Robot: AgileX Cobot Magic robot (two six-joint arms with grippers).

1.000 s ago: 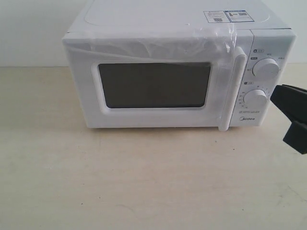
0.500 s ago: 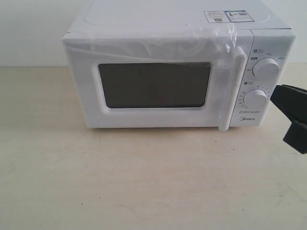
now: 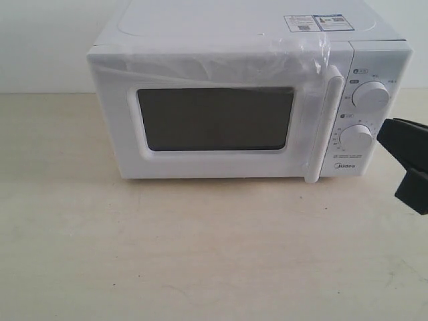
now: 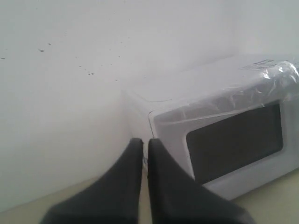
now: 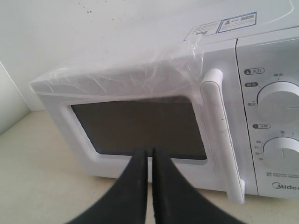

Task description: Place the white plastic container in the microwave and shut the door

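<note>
The white Midea microwave [image 3: 247, 93] stands on the table with its door [image 3: 214, 120] closed, the dark window facing me and loose clear film across its top. Its vertical white handle [image 3: 321, 124] sits beside two round knobs [image 3: 370, 95]. The white plastic container shows in no view. My right gripper [image 5: 150, 151] is shut with nothing between its fingers, to the right of the door [image 5: 140, 128]; in the exterior view it is a black shape [image 3: 408, 164] at the right edge. My left gripper [image 4: 145, 141] is shut and empty, near the microwave's [image 4: 219, 126] corner, out of the exterior view.
A light wooden tabletop [image 3: 200, 247] stretches in front of the microwave. A white wall [image 3: 40, 40] rises behind it. Two stickers [image 3: 315, 22] lie on the microwave's top.
</note>
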